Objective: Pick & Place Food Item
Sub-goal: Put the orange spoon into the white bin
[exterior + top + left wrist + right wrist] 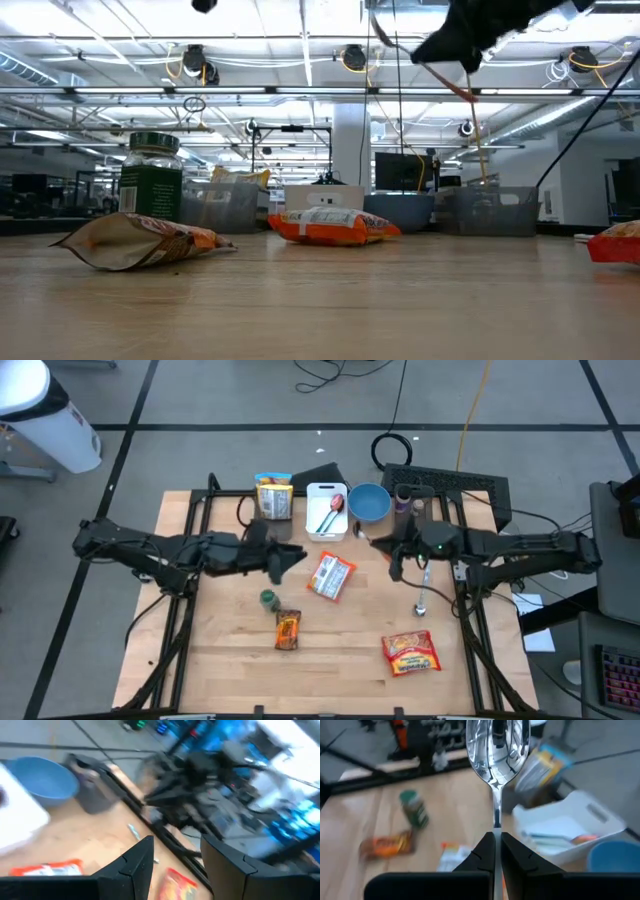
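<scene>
Right gripper (495, 842) — clamped on my spoon (496, 745) near the blue bowl (369, 502) — left gripper (175, 857) hangs parted, empty, beside the snack packet (331, 576).

Grey floor (250, 400) with dark lines; ceiling strip lights (300, 45) over a monitor (400, 170).

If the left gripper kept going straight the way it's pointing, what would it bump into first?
Probably nothing on the table: the left gripper, open and empty, points across at the right arm. A red packet lies lower down; depth is unclear.
</scene>
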Robot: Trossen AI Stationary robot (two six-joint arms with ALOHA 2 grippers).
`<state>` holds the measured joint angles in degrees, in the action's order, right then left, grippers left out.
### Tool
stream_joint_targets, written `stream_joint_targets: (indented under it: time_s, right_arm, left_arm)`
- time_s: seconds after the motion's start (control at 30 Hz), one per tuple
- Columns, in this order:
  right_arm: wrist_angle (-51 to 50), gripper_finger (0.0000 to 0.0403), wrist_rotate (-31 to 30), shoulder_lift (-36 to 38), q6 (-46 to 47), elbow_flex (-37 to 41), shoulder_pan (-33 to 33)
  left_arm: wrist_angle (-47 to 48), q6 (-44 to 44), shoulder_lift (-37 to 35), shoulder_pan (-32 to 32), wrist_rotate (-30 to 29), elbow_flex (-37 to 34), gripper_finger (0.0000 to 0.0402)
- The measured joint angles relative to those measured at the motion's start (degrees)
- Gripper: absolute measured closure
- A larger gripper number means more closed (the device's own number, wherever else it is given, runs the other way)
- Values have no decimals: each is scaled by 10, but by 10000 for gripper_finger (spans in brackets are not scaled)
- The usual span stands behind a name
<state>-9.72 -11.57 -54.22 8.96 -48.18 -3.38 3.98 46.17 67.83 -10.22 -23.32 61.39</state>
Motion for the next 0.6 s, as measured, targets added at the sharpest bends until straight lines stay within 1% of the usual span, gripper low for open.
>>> stream_joint_targets:
  time_s: [0.1,0.4,0.6]
  right_arm:
    - [8,401,-23,-26,-1,-30,0]
    - [5,401,-19,-147,-2,-95,5]
    - [14,401,-18,-197,-15,-127,9]
  left_arm:
    - [-17,-2,21,21,-8,0,231]
    - [-112,5,91,65,24,0,231]
    - [-112,3,111,82,27,0,231]
